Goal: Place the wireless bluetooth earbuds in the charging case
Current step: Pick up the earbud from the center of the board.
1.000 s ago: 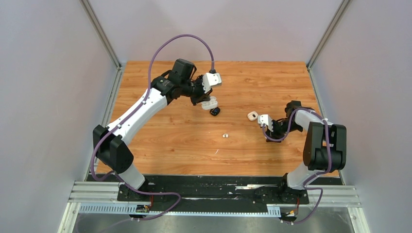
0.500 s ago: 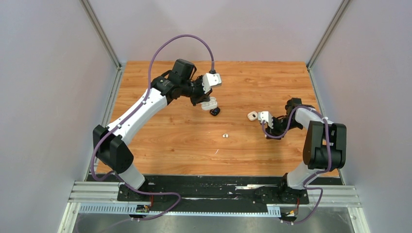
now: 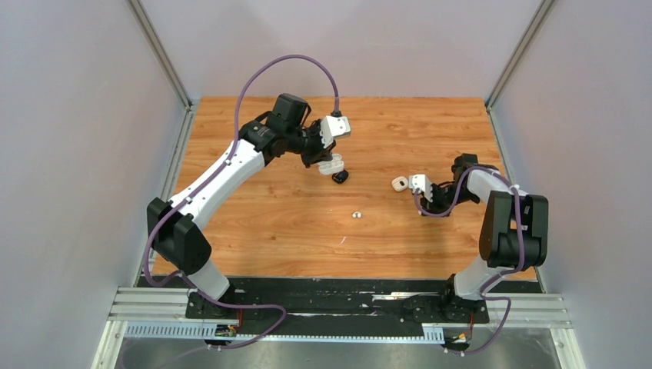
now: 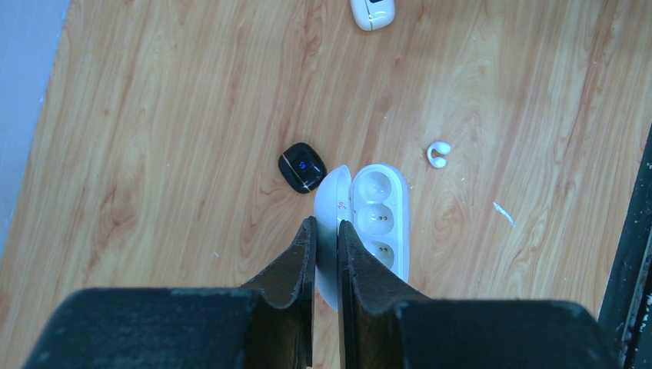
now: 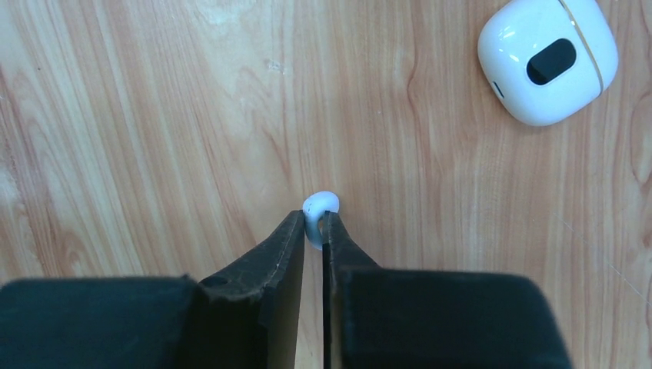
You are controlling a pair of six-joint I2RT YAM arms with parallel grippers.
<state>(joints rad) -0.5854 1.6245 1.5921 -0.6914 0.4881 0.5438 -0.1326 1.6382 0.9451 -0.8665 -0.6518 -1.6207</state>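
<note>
Inside my right pincer [image 5: 313, 224] a white earbud [image 5: 321, 204] sits clamped, a closed case [image 5: 547, 60] ahead-right; my left pincer [image 4: 326, 234] pinches the open charging case [image 4: 379, 219] by its lid.

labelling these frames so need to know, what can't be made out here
- Held earbud: right wrist view, the right gripper covers most of it.
- Open case: left wrist view, its near end lies behind the left gripper.
- Loose earbud: top view, too small to see its shape.
- White case: left wrist view, cut off by the top edge.
- Black case: left wrist view, it is shut, so its contents are hidden.
</note>
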